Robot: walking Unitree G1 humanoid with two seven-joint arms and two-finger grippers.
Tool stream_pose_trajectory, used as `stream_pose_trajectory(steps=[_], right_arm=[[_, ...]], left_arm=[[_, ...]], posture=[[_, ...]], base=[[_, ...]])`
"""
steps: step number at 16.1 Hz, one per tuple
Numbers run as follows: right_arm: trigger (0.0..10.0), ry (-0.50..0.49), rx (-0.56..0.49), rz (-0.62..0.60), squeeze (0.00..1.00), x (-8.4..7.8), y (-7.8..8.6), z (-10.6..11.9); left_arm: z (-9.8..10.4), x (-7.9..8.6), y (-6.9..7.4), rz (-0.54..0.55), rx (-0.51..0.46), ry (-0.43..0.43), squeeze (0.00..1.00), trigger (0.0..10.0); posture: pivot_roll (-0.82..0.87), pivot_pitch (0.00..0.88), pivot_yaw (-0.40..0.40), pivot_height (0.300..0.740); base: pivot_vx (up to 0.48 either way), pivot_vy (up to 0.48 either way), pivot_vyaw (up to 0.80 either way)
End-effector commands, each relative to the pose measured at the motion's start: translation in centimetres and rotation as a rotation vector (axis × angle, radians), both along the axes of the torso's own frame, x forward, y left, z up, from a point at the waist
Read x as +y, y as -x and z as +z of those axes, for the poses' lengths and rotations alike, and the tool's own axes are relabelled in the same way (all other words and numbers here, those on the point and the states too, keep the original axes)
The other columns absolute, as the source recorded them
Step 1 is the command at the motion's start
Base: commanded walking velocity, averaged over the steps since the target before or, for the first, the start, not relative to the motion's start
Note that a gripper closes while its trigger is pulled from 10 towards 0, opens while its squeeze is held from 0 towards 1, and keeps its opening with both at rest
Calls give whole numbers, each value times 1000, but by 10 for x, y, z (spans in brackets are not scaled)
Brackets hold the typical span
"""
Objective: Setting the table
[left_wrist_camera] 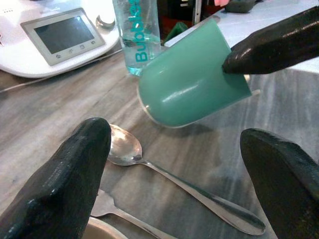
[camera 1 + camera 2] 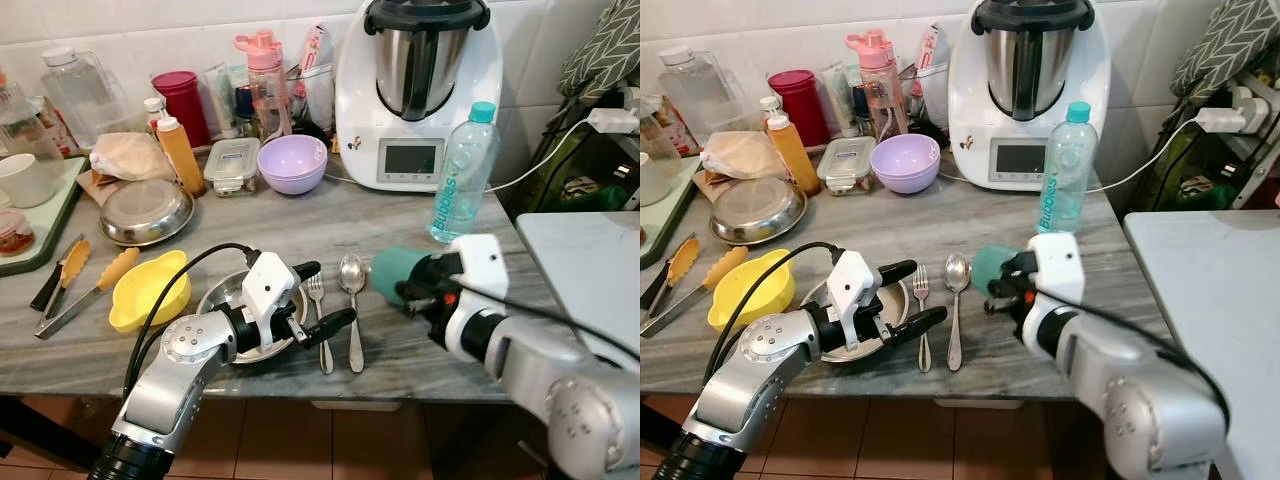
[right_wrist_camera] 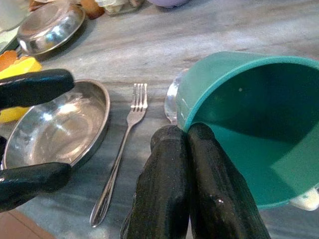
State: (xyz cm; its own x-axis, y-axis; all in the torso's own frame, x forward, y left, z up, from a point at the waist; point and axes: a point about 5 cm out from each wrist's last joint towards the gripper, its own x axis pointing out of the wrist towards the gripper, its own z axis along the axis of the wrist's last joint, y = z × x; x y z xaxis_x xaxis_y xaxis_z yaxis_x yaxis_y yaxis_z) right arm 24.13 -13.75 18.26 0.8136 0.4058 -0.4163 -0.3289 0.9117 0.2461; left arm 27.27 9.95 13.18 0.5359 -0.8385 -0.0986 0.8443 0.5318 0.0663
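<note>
From the head, the right gripper (image 2: 412, 291) clamps a green cup (image 2: 392, 272) tilted just right of the spoon (image 2: 352, 300), near the counter's (image 2: 300, 215) front edge; I'd level it and lower it upright beside the cutlery. The left gripper (image 2: 318, 298) hangs apart over the fork (image 2: 319, 318) and steel bowl (image 3: 55, 124). Right wrist: fingers (image 3: 164, 199) pinch the rim. A blender (image 2: 1025, 90) stands by the tiled wall

Both arms are silver-grey metal with rounded joint housings and white boxy wrist blocks. A black cable loops over the left arm (image 2: 180, 360) and another runs along the right arm (image 2: 560, 385). The left gripper (image 2: 318, 298) and right gripper (image 3: 192, 149) each have two long, glossy black fingers.
</note>
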Motion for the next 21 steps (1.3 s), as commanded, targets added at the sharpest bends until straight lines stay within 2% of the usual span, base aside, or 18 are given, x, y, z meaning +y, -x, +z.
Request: stream_pose_trajectory(steps=[1, 6, 7, 8, 9, 14, 16, 17, 21], right_arm=[[10000, -10, 0, -18, 0, -2, 1, 7], [10000, -63, 45, -63, 0, -4, -2, 11], [10000, -71, 55, -70, 141, -4, -3, 11], [10000, -85, 64, -79, 953, -4, -4, 11], [10000, -103, 71, -88, 1000, -3, -5, 11], [10000, -128, 79, -107, 1000, -5, -12, 14], [10000, -92, 70, -102, 1000, -7, -14, 15], [10000, -50, 25, -98, 1000, -9, -17, 19], [10000, 35, -29, -121, 1000, -18, -25, 23]], left_arm=[[2, 4, -3, 11, -13, -16, 0, 10000], [1, -1, -1, -29, -1, -15, 0, 10000], [1, -1, 0, -31, 0, -17, 0, 10000], [1, -2, 0, -33, 1, -18, 0, 10000], [0, -2, 0, -34, 2, -19, 0, 10000], [-1, -2, 1, -36, 7, -21, 0, 10000], [-1, -2, 1, -36, 7, -22, 0, 10000], [-2, -2, 1, -33, 10, -23, 0, 10000], [-4, -3, 2, -34, 15, -25, 0, 10000]], posture=[[-197, 0, 81, 740], [-205, 0, 82, 740], [-203, 0, 82, 740], [-203, 0, 82, 740], [-203, 0, 82, 740], [-194, 0, 79, 740], [-193, 0, 77, 740], [-193, 0, 80, 740], [-191, 0, 83, 740]], base=[[0, 0, 0], [0, 0, 0], [0, 0, 0], [0, 0, 0], [0, 0, 0], [0, 0, 0], [0, 0, 0], [0, 0, 0], [0, 0, 0]])
